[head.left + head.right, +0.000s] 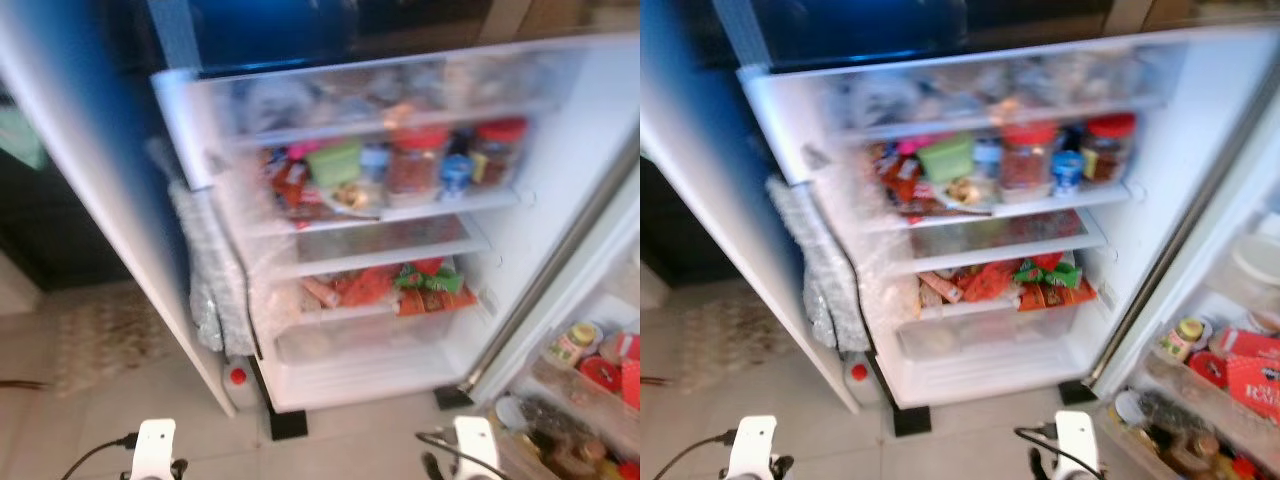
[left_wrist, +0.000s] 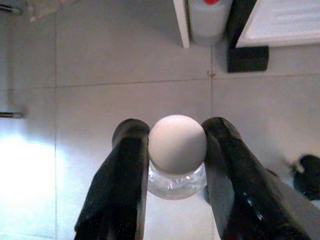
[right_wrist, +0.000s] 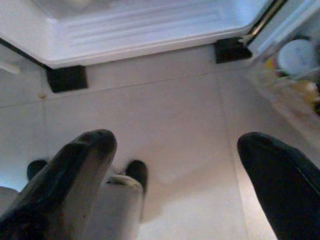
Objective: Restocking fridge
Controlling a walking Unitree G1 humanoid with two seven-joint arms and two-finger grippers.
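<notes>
Two black fingers (image 2: pixel 125 170) of the left gripper (image 2: pixel 177 150) pinch a clear bottle with a round white cap (image 2: pixel 177 144), held low over the pale tiled floor (image 2: pixel 100 65) in front of the open fridge (image 1: pixel 600 150). Near the fridge's foot a white jug with a red cap (image 1: pixel 237 378) stands on the floor beside a bubble-wrapped bundle (image 1: pixel 210 280), while the shelves hold red-lidded jars (image 1: pixel 418 160), a green box (image 1: pixel 335 160) and red packets (image 1: pixel 400 285). Spread wide and holding nothing, the right gripper (image 3: pixel 175 165) hangs above the tiles by the door shelf of tins and jars (image 1: pixel 590 365).
</notes>
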